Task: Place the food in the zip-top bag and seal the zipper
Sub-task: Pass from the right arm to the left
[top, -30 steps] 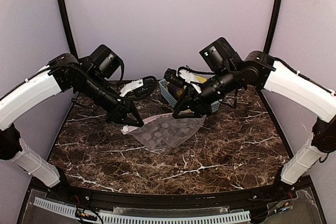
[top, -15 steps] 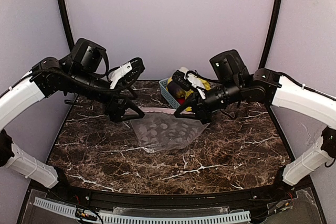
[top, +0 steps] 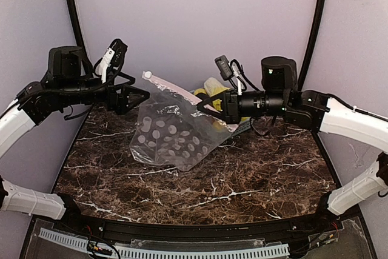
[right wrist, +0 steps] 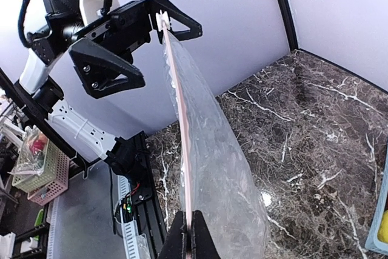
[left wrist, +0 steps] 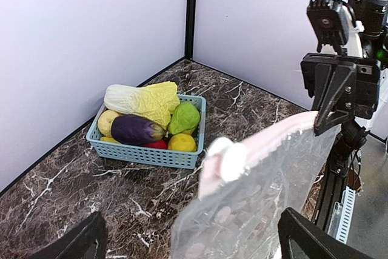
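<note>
Since a second before, the bag had risen higher above the table, hanging from the right gripper, which was clamped on its zipper. The left gripper stood wide, just beside the free corner.

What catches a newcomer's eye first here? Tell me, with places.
The dotted zip-top bag hangs in the air over the middle of the table, pinched at its pink zipper by the right gripper. The left gripper gapes open at the zipper's far end. At the back, a blue basket is heaped with the food.
</note>
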Controlling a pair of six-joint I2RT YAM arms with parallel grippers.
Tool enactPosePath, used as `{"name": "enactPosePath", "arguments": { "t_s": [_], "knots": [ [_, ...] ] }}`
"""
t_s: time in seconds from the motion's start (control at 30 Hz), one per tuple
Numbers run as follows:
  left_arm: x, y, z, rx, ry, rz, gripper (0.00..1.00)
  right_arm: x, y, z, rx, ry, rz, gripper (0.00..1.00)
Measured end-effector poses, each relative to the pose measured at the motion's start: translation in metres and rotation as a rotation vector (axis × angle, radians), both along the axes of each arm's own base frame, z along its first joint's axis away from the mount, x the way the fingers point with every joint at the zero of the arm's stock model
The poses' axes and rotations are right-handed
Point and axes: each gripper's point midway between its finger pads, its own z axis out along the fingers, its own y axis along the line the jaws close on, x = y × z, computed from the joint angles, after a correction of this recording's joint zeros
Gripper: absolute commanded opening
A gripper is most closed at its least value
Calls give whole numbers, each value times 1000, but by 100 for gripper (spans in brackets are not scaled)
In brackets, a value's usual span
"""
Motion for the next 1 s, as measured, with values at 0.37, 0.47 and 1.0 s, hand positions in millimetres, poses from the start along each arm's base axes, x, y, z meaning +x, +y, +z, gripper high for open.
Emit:
{"name": "enactPosePath", "arguments": {
  "t_s": [0.37,0.47,1.0],
  "knots": [
    [16,16,-54,-71,105,-45,99,48,-26,-104,-95,314,-204,0],
    [24,19,-71,-86,172,-53,99,49,-25,-114,-114,322,-204,0],
    [53,-30,-83,-255,386,-275,80,36,-14,-100,-2,183,-62,0]
  ]
}}
